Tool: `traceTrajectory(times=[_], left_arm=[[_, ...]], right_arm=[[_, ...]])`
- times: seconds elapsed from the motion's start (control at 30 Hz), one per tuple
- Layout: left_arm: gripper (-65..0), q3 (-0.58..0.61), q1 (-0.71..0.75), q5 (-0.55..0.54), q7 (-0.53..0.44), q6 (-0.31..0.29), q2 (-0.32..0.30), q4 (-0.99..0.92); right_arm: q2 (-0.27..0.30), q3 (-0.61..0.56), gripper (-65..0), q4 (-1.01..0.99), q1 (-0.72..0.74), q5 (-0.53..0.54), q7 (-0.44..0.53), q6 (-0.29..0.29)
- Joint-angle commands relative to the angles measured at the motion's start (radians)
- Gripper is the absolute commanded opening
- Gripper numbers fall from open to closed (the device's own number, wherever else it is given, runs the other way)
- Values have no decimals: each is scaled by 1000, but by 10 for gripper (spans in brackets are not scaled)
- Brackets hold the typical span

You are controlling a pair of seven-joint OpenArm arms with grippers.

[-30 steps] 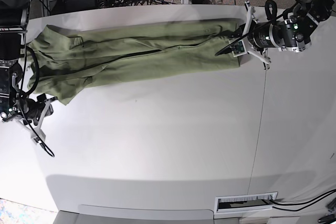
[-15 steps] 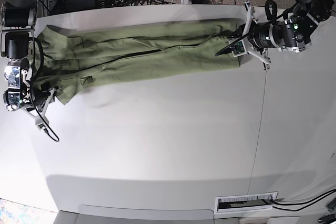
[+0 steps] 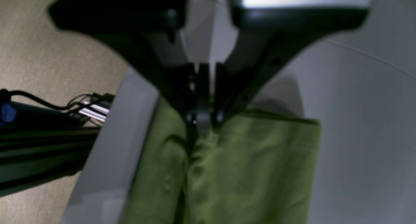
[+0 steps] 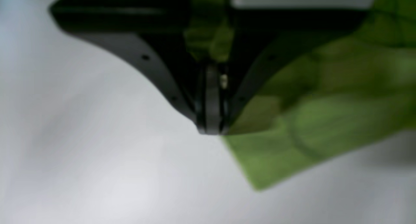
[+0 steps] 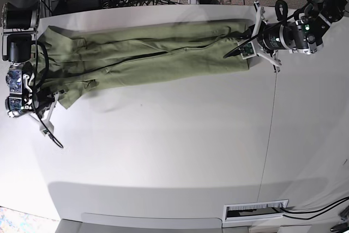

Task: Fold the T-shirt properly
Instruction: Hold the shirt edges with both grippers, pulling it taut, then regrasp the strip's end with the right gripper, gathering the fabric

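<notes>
Shirt [image 5: 147,58] stretched lengthwise along far side of table [image 5: 174,145]; left pincer [image 3: 203,125] clamps hem; right pincer [image 4: 211,129] is shut beside opposite end, cloth lying loose.

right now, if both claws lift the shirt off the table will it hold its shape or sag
Likely sag. The shirt lies in soft wrinkles and overlapping folds, so it looks thin and floppy. With the left claw pinching one end and the right claw the other, the long middle would probably droop. It looks light, so the pinches should hold.
</notes>
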Motion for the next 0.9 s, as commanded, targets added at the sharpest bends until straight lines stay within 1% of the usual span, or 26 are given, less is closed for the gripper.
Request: traceTrajectory(times=[0.0, 0.1, 0.13, 0.23, 0.3, 0.37, 0.43, 0.5, 0.53, 0.6, 0.63, 0.7, 0.73, 0.77, 0.83, 0.87], left_arm=[[-650, -9, -9, -10, -18, -4, -16, 13], [-650, -9, -9, -10, -18, -4, -16, 13], [-650, -9, -9, -10, -18, -4, -16, 13], [-650, -9, -9, -10, -18, -4, -16, 13], [-650, -9, -9, -9, -18, -4, -16, 13], [-650, -9, -9, -10, -18, -4, -16, 13], [-650, -9, -9, -10, -22, -4, -16, 13], [-650, -9, -9, -10, -30, -4, -16, 13], [-650, -9, -9, -10, -32, -4, -16, 13], [-650, -9, -9, -10, -33, -5, -16, 13], [-650, -9, -9, -10, -33, -4, -16, 13], [-650, -9, -9, -10, -33, -5, -16, 13], [-650, -9, -9, -10, -33, -5, -16, 13], [-650, -9, -9, -10, -33, -5, -16, 13], [-650, -9, -9, -10, -32, -4, -16, 13], [-650, -9, -9, -10, -32, -4, -16, 13]], right_arm=[[29, 8, -650, 38, 31, 46, -12, 0], [53, 8, -650, 102, 31, 193, -110, 8], [61, 8, -650, 121, 31, 224, -145, 11], [86, 8, -650, 166, 27, 274, -232, 23], [110, 8, -650, 196, 14, 303, -250, 26], [131, 8, -650, 225, 0, 298, -229, 26], [133, 9, -650, 235, -2, 238, -190, 26], [124, 8, -650, 233, -2, 179, -122, 27], [115, 8, -612, 230, -2, 146, -88, 28], [90, 8, -446, 220, -2, 87, -42, 28], [73, 8, -407, 216, -2, 41, -26, 28], [41, 8, -404, 198, -2, -74, 26, 28], [27, 8, -404, 185, -2, -112, 48, 28], [15, 8, -404, 171, -1, -124, 61, 28], [-9, 8, -404, 140, -1, -133, 55, 28], [-19, 8, -404, 125, -2, -155, 59, 28]])
